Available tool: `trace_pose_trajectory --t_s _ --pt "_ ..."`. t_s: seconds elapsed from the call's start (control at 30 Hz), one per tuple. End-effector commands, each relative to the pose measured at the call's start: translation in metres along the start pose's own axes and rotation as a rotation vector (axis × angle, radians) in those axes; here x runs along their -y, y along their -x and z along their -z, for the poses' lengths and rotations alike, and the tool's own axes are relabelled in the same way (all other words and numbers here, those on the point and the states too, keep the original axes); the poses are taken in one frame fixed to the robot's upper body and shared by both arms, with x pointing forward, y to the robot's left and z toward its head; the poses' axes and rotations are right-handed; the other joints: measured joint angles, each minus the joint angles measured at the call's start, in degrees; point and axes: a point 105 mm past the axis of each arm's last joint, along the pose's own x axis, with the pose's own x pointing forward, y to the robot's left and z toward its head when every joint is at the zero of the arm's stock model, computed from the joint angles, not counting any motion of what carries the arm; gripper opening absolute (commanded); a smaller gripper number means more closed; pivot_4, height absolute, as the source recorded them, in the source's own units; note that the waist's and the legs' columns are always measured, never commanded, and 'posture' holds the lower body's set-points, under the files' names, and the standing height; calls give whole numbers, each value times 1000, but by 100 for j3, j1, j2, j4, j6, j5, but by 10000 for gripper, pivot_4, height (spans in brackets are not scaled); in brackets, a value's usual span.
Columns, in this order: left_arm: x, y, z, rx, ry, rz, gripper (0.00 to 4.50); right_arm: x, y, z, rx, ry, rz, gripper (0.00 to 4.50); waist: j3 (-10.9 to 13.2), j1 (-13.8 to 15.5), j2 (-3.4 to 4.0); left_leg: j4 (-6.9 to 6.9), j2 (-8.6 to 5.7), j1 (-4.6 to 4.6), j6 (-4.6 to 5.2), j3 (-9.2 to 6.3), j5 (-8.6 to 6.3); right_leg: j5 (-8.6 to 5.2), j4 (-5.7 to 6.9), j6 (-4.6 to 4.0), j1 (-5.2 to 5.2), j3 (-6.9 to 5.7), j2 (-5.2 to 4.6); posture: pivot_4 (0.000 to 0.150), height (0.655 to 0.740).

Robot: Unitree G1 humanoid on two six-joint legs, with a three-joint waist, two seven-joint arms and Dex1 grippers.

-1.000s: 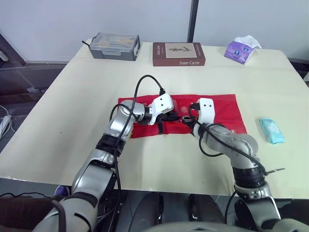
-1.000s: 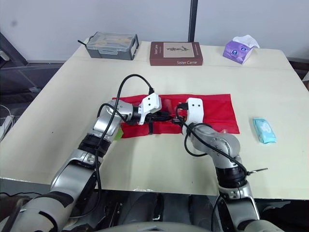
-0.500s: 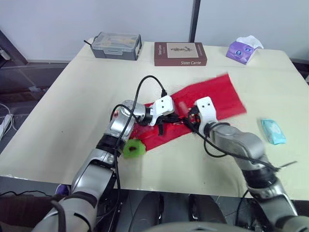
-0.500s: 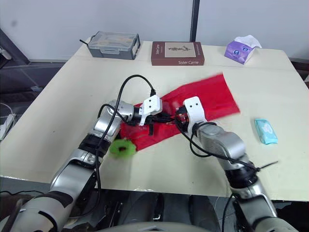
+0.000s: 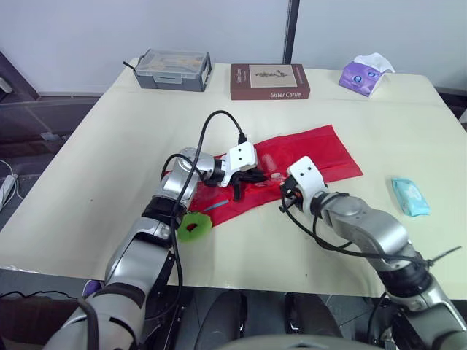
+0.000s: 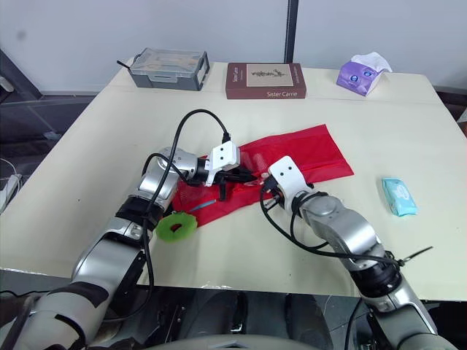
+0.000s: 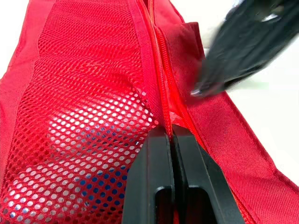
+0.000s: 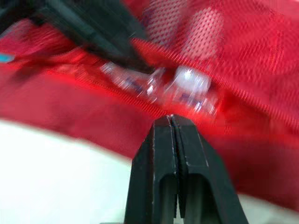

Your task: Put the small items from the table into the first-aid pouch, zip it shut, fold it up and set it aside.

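Observation:
The red first-aid pouch (image 5: 321, 149) lies slanted across the middle of the table, its mesh side (image 7: 88, 88) up, with small clear packets (image 8: 187, 86) showing through the mesh. My left gripper (image 5: 255, 176) is shut on the pouch's zipper seam (image 7: 163, 93) near the middle. Just in front of it, my right gripper (image 5: 284, 195) is shut, empty, just over the near edge of the pouch. A green ring-shaped item (image 5: 193, 226) lies on the table by the pouch's near-left corner. A small blue strip (image 5: 216, 207) rests on that corner.
A teal wipes pack (image 5: 411, 197) lies at the right. Along the far edge stand a grey plastic box (image 5: 174, 69), a brown book (image 5: 269, 81) and a purple tissue pack (image 5: 366, 75). The table's near edge runs close in front of the green item.
The pouch swung from lying straight to slanted, its right end lifting and then settling. That uncovered the green item at its left corner. My right gripper drew nearer.

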Motion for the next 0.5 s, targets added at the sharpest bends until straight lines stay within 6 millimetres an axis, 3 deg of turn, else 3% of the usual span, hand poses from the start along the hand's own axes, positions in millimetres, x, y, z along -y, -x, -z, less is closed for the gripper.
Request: trace_pose_trajectory --t_s 0.03,0.13,0.23,0.37,0.43,0.5 --pt "-2 5 -8 9 -43 5 0 4 -15 -16 69 31 26 559 0 0 0 0 0 0 0 0 0 0 0 0 0 0 0 1500 7400" --pt "0 2 -8 12 -53 16 0 8 -30 -24 112 75 53 559 1 -8 1 0 0 1 0 0 0 0 1 0 -1 0 0 1500 7400" --pt "0 1 -7 5 -65 13 0 5 -29 -28 163 99 19 559 1 1 2 0 -1 0 -1 0 1 0 0 0 -1 0 0 1500 7400" --pt "0 5 -6 19 -102 47 0 -2 5 -30 238 119 -104 559 1 28 2 0 -3 -5 -2 -1 1 0 -7 0 0 -1 -4 1500 7400" --pt "-2 10 -3 -9 -160 72 0 -4 42 -30 304 113 -174 5589 2 49 2 1 -4 -6 -1 -1 1 1 -9 1 0 -1 -5 1500 7400" --pt "-4 16 -1 -31 -213 105 0 -4 78 -31 343 119 -210 14224 2 60 2 0 -5 -8 0 -6 0 0 -16 1 4 -8 -8 1500 7400"
